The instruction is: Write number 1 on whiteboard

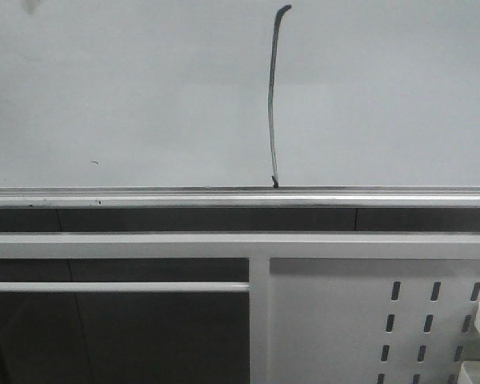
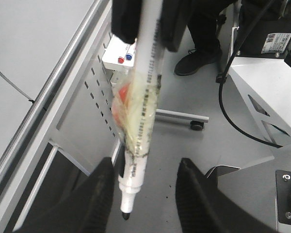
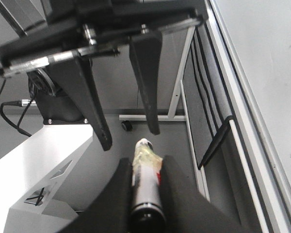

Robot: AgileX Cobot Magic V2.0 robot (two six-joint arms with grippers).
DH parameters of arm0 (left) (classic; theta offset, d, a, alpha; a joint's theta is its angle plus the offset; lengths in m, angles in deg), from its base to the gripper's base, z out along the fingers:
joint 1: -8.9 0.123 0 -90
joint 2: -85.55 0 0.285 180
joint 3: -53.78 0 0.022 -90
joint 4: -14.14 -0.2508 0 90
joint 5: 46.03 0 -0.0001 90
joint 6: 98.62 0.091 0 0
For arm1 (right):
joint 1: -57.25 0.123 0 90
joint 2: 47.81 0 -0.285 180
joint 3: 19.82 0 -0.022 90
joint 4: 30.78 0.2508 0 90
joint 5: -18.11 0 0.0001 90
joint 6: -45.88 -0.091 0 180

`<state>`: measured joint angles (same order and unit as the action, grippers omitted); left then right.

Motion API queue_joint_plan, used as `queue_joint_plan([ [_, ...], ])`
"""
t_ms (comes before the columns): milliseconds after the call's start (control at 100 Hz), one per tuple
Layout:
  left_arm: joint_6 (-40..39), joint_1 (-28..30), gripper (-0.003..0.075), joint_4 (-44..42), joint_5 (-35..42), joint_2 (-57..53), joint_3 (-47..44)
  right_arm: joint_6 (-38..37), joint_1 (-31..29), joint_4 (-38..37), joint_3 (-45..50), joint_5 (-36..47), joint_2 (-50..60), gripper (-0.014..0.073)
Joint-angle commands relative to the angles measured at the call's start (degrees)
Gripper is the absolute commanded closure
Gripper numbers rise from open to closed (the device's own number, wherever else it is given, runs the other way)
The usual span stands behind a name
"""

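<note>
The whiteboard (image 1: 144,96) fills the top of the front view, with a silver rail (image 1: 224,198) along its lower edge. The number 1 (image 1: 272,104) is a long dark stroke with a small hook on top, running down to the rail. No gripper shows in the front view. My right gripper (image 3: 145,162) is shut on a white marker (image 3: 145,184) wrapped in yellowish tape. In the left wrist view the marker (image 2: 140,111) hangs uncapped, dark tip down, from the right gripper (image 2: 148,26). It hangs between the wide-apart fingers of my open left gripper (image 2: 145,165), away from the board.
A white perforated panel (image 1: 432,320) stands below the rail at the right. A small white tray (image 2: 119,53) with red and blue markers hangs on it. A black cable (image 2: 228,111), the white robot base (image 2: 262,92) and a person's shoe (image 2: 196,60) are on the floor.
</note>
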<state>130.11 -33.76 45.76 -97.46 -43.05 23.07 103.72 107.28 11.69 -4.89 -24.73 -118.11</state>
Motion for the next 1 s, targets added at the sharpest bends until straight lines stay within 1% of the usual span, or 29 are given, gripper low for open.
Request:
queue_joint_plan([
  [0, 0.22, 0.11, 0.0449, 2.48, 3.62, 0.18, 2.06, 0.41, 0.21, 3.37, -2.6, 1.79, 0.77, 0.0662],
  [100, 0.22, 0.11, 0.0472, 2.48, 3.84, 0.18, 2.06, 0.41, 0.21, 3.57, -2.6, 1.65, 0.77, 0.0662],
  [240, 0.22, 0.11, 0.0547, 2.48, 4.28, 0.18, 2.06, 0.41, 0.21, 4.57, -2.6, 1.54, 0.77, 0.0662],
  [320, 0.22, 0.11, 0.0584, 2.48, 4.68, 0.18, 2.06, 0.41, 1.19, 4.79, -2.6, 1.54, 0.77, 0.0662],
  [390, 0.22, 0.11, 0.0599, 2.48, 4.67, 0.18, 2.06, 0.41, 2.46, 4.79, -2.6, 1.81, 0.77, 0.0662],
  [530, 0.22, 0.11, 0.0599, 2.48, 4.67, 0.18, 2.06, 0.41, 4.06, 4.69, -2.6, 2.74, 0.77, 0.0662],
  [820, 0.22, 0.11, 0.0598, 3.15, 4.3, 0.18, 2.06, 0.41, 4.07, 4.69, -2.6, 2.89, 0.77, 0.0662],
  [890, 0.22, 0.11, 0.0584, 3.51, 4.3, 0.18, 2.06, 0.41, 4.07, 4.69, -2.6, 2.79, 0.77, 0.0662],
  [990, 0.22, 0.11, 0.0536, 3.76, 4.3, 0.18, 2.06, 0.41, 4.07, 4.69, -2.6, 2.79, 0.77, 0.0662],
])
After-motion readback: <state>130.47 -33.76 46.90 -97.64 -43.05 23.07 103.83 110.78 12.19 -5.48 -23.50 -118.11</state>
